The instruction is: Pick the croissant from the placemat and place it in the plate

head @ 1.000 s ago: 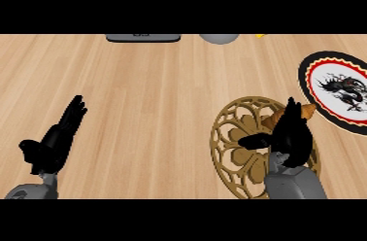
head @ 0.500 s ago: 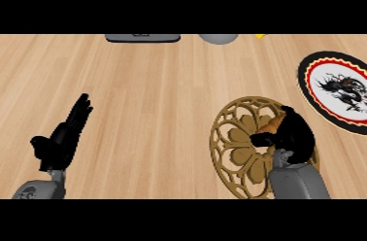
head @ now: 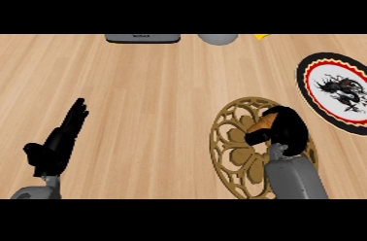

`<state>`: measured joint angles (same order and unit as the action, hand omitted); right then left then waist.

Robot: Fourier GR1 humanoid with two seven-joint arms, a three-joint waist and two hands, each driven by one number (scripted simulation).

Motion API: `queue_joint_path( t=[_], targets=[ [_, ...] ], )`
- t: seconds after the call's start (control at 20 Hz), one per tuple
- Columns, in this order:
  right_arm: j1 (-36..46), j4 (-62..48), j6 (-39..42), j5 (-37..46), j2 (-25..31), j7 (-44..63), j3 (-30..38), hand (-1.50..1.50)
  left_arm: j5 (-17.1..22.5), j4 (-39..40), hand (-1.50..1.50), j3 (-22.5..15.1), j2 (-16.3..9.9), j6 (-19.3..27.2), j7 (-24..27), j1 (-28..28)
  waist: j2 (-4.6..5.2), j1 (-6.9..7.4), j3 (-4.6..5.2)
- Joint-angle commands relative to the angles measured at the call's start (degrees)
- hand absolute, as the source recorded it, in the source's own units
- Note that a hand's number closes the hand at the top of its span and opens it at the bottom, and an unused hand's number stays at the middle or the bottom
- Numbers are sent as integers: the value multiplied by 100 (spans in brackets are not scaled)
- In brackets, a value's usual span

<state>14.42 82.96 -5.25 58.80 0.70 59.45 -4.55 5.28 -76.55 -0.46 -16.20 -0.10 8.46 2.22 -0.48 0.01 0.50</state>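
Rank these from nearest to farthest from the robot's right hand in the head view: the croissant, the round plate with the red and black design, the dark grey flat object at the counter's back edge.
From the right hand:
1. Brown croissant, inside its curled fingers, over the gold openwork placemat.
2. Round red-and-black plate, up and to the right.
3. Dark grey flat object, far back, to the left.

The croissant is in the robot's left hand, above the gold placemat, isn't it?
Not quite: the head view shows the right hand curled round the croissant above the gold placemat. The left hand is open and holds nothing.
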Motion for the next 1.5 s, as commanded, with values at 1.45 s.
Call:
queue_joint_path(
  t=[1.45],
  targets=[
    [-614, -4585, 1567, -3937, 6338, -10844, 4381, 150, -269, 326, 0, -92, 277, 85, 479, -19, 100, 107, -70]
  ],
)
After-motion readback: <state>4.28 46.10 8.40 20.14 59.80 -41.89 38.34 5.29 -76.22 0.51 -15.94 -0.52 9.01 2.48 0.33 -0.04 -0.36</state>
